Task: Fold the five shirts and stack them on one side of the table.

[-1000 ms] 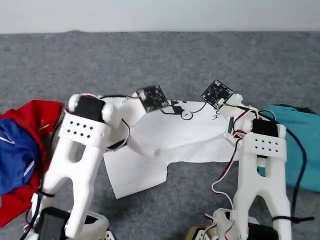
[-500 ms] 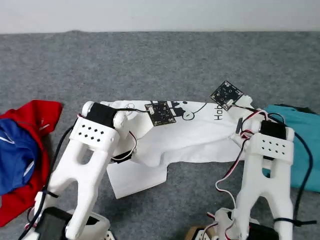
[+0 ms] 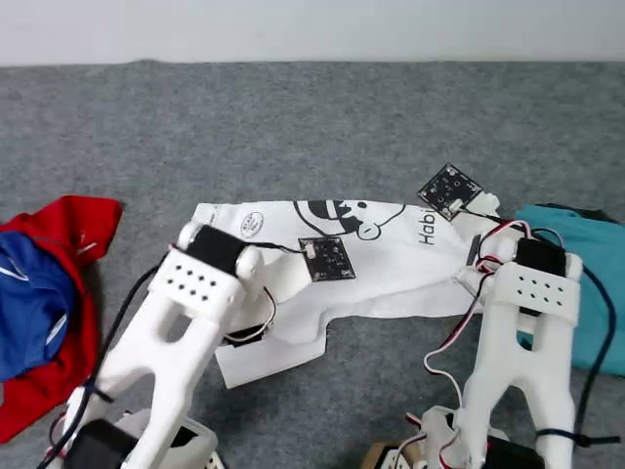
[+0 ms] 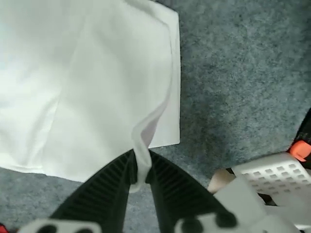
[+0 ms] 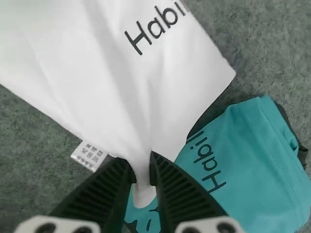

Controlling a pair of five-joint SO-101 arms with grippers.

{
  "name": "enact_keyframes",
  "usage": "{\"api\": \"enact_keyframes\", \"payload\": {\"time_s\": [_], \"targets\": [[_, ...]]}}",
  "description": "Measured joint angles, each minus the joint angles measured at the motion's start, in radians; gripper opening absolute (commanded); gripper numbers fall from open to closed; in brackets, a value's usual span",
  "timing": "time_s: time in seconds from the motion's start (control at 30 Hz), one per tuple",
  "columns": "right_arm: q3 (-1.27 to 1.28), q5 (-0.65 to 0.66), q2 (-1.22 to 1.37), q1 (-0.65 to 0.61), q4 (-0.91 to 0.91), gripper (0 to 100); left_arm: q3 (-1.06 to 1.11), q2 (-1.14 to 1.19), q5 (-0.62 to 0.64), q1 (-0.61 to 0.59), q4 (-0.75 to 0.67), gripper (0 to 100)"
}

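Beside pinched white shirt (image 5: pixel 97 73), its care label (image 5: pixel 90 155).

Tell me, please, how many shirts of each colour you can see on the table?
white shirt: 1
red shirt: 1
blue shirt: 1
teal shirt: 1
Total: 4 shirts that can be told apart.

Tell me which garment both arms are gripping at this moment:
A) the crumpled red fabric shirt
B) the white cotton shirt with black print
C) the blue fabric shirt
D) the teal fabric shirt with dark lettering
B: in each wrist view the black jaws are shut on a pinched fold of the white cotton shirt with black print, while the teal fabric shirt lies loose beside it.
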Motion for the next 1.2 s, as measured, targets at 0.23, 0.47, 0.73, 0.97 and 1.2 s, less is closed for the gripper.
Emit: {"api": "enact_keyframes", "payload": {"time_s": [0.23, 0.47, 0.73, 0.97, 1.2], "targets": [[0.0, 0.0, 0.0, 0.0, 0.0, 1.1, 0.006, -0.037, 0.0, 0.0, 0.0, 1], [0.0, 0.0, 0.0, 0.009, 0.015, 17.7, 0.029, -0.046, 0.003, 0.0, 0.0, 9], [0.0, -0.002, 0.0, 0.066, 0.041, 19.7, 0.035, -0.046, 0.167, 0.003, 0.0, 12], [0.0, -0.002, 0.0, 0.078, 0.041, 18.0, 0.035, -0.046, 0.18, 0.009, 0.0, 11], [0.0, -0.002, 0.0, 0.021, 0.041, 9.2, -0.038, -0.046, 0.18, -0.057, -0.002, 0]]}}
